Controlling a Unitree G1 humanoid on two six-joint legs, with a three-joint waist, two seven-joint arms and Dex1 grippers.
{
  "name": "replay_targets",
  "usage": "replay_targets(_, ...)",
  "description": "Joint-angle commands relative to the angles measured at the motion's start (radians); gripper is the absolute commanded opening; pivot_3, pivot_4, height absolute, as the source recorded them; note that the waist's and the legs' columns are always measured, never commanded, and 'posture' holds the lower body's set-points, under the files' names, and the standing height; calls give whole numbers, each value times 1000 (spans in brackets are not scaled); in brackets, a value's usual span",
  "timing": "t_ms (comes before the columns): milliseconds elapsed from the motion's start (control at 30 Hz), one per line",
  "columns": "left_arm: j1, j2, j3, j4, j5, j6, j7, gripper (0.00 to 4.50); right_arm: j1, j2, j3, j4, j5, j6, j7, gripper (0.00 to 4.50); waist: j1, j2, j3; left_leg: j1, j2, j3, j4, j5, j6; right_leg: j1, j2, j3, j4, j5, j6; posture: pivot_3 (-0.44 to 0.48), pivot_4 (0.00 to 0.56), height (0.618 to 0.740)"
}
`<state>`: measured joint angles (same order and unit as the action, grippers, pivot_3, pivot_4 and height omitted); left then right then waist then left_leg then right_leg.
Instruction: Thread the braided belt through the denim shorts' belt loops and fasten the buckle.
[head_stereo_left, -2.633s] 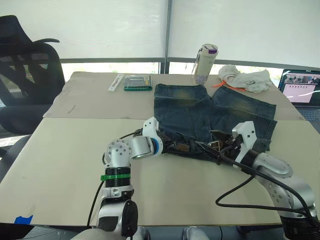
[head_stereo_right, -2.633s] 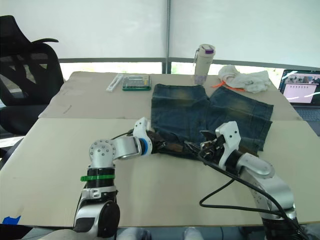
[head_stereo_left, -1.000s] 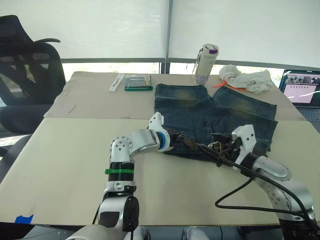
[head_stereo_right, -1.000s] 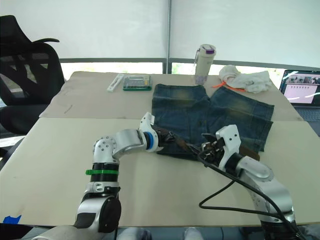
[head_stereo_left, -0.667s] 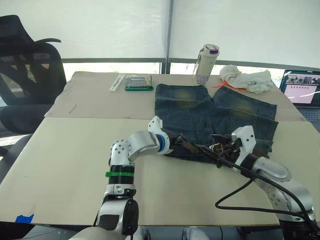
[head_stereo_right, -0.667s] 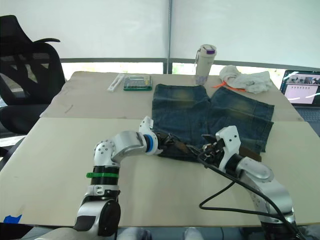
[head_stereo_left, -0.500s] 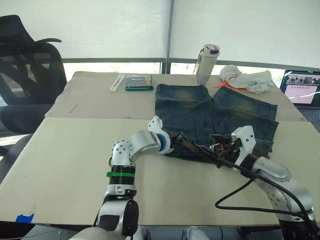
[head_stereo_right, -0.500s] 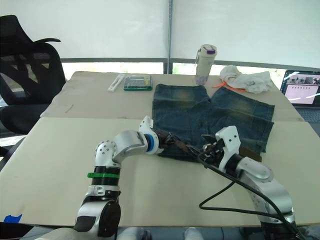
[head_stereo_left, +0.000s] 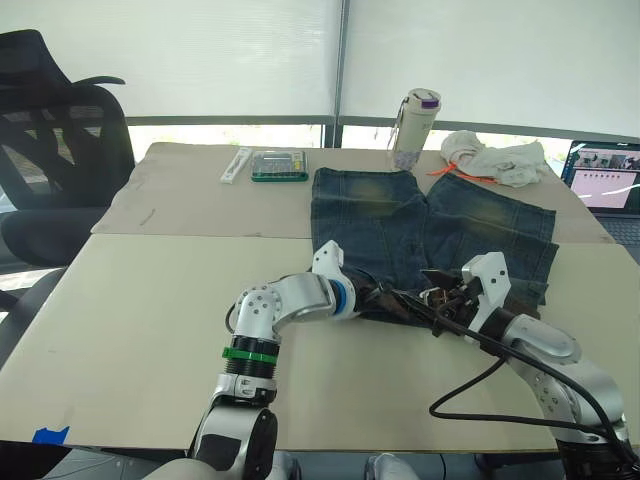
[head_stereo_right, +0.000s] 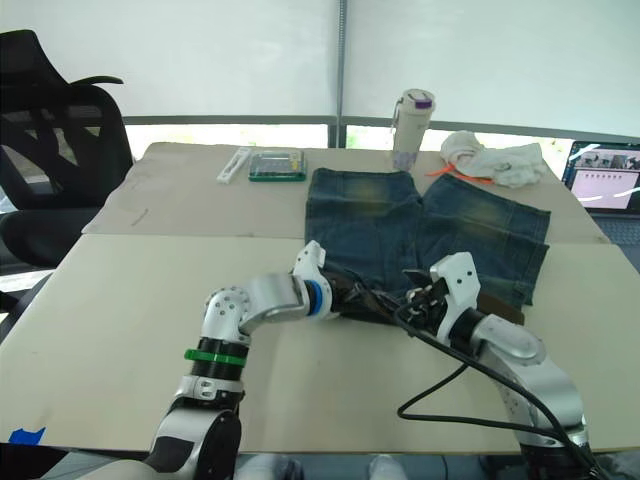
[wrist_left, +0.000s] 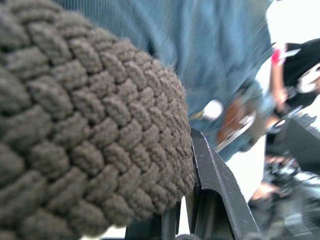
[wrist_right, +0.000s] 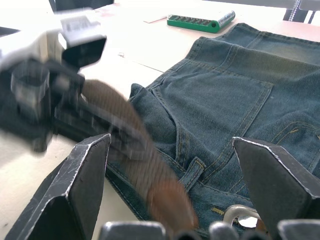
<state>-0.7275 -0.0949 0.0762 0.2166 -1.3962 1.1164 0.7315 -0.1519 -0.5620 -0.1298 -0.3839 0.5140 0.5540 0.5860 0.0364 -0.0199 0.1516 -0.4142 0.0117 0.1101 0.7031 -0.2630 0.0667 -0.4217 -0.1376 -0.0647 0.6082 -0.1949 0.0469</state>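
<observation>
Braided belt along the near waistband of the denim shorts, which lie flat on the table with legs pointing away. Brown strap running diagonally from the left gripper toward the right gripper, crossing the waistband edge. Woven strap pressed against 1 black finger of the left gripper, clamped on it. Silver buckle low on the waistband, just beside a belt loop and close in front of the right gripper. Right gripper's 2 fingers spread wide apart, one on each side of the strap and buckle, gripping nothing. Both grippers near each other over the middle of the waistband.

Beyond the shorts: a bottle with a purple cap, a crumpled white cloth, a green case beside a white bar. Laptop screen at the table's far right corner, black office chair on the left. Black cable looping off the right arm onto the table.
</observation>
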Motion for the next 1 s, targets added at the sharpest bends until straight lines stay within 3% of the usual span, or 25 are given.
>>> replay_targets(33, -19, 23, -12, -69, 79, 1, -71, 0, 0, 0, -24, -43, 7, -12, -6, 4289, 0, 0, 0, 0, 0, 0, 0, 0, 0, 0, 0, 0, 0, 0, 0, 0, 150, 737)
replay_targets(267, -8, 35, -26, -194, 192, -30, -219, 0, -3, 4, -22, -37, 7, -14, -9, 4289, 1, 0, 0, 0, 1, 0, 0, 0, 0, 0, 0, 0, 0, 0, 0, 0, 150, 737)
replay_targets(600, 0, 7, 18, -157, 292, 24, -182, 0, 2, 14, -18, -42, 4, -17, -18, 4289, 2, 0, 0, 0, 1, 0, 0, 0, 0, 0, 0, 0, 0, 0, 0, 0, 150, 737)
replay_targets(1000, 0, -40, 55, -162, 320, 117, -195, 0, 38, 14, -30, -71, 10, -12, -35, 4289, 1, 0, 0, 0, 1, 0, 0, 0, 0, 0, 0, 0, 0, 0, 0, 0, 150, 737)
